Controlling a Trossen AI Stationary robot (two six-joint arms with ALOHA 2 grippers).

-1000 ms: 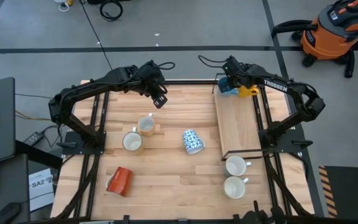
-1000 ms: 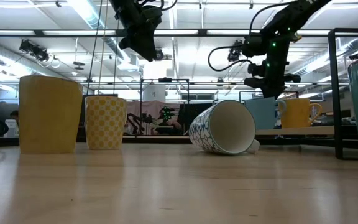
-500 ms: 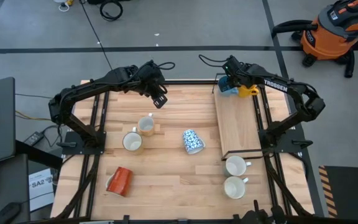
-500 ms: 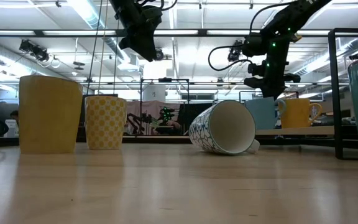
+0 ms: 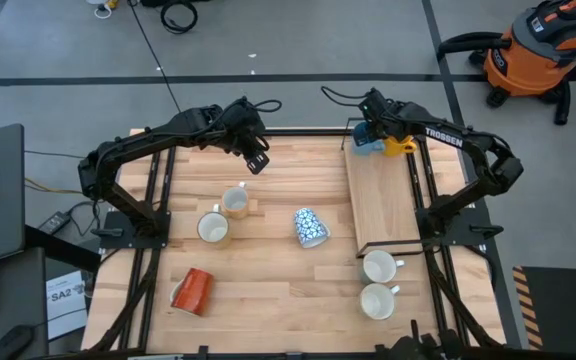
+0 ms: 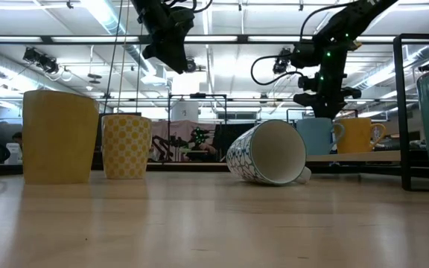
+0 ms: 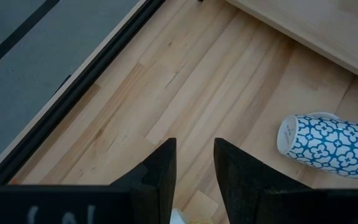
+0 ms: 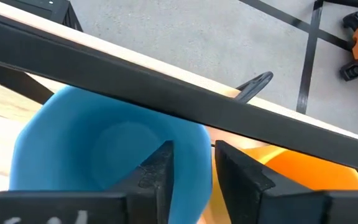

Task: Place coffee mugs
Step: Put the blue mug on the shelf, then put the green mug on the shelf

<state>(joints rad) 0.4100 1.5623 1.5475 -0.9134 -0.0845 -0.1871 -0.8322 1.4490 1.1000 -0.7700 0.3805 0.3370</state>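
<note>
Mugs number 8 on the table in the high view: 2 stand at the far end of the raised wooden shelf (image 5: 383, 205) on the right side, a light blue mug (image 5: 367, 144) and an orange-yellow mug (image 5: 398, 146) touching or just beside each other. 2 white mugs (image 5: 379, 267) stand upright near the right front corner of the table (image 5: 268, 290), one behind the other, past the near end of the shelf. 2 cream mugs (image 5: 213, 228) stand upright left of centre, near each other; in the low view the farther one shows a yellow checked pattern. 1 blue-and-white patterned mug (image 5: 309, 227) lies on its side near the middle, and 1 red-orange mug (image 5: 192, 290) lies on its side near the left front corner. Each upright mug whose inside shows looks empty. The right gripper (image 5: 373, 128) is above the light blue mug; in its wrist view the 2 dark fingers (image 8: 157, 171) straddle the mug's rim with a narrow gap, one finger inside the cup, and whether they pinch the wall or have let go cannot be told. The left gripper (image 5: 256, 157) hangs over the far left part of the table, its fingers slightly apart and holding nothing.
</note>
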